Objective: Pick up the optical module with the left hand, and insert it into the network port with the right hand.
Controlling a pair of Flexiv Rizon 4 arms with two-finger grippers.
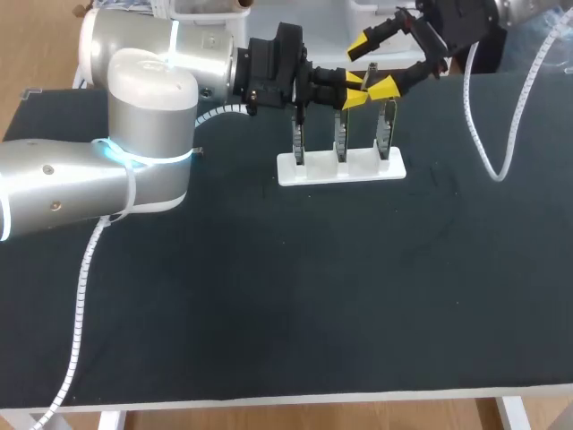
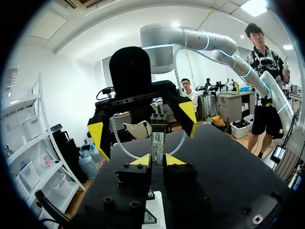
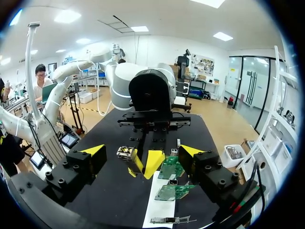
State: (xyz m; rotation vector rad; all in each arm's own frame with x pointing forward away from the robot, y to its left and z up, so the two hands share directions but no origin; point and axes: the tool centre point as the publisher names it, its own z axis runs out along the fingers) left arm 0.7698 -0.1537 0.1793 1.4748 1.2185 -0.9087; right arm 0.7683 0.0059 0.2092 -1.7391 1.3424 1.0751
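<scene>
Silver metal rectangular optical module (image 2: 157,138) is sitting clamped in left gripper (image 2: 157,161); right gripper (image 1: 371,64) is hanging wide open, empty, at its 1 o'clock.

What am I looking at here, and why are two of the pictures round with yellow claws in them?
These are two robot arms at a black table. One picture looks down from above; each round one comes from a camera on an arm's wrist. The yellow tips are the ends of the fingers. The left gripper is shut on a small metal optical module. The right gripper stands open close by, facing it. On the table a white holder carries three upright circuit boards.
</scene>
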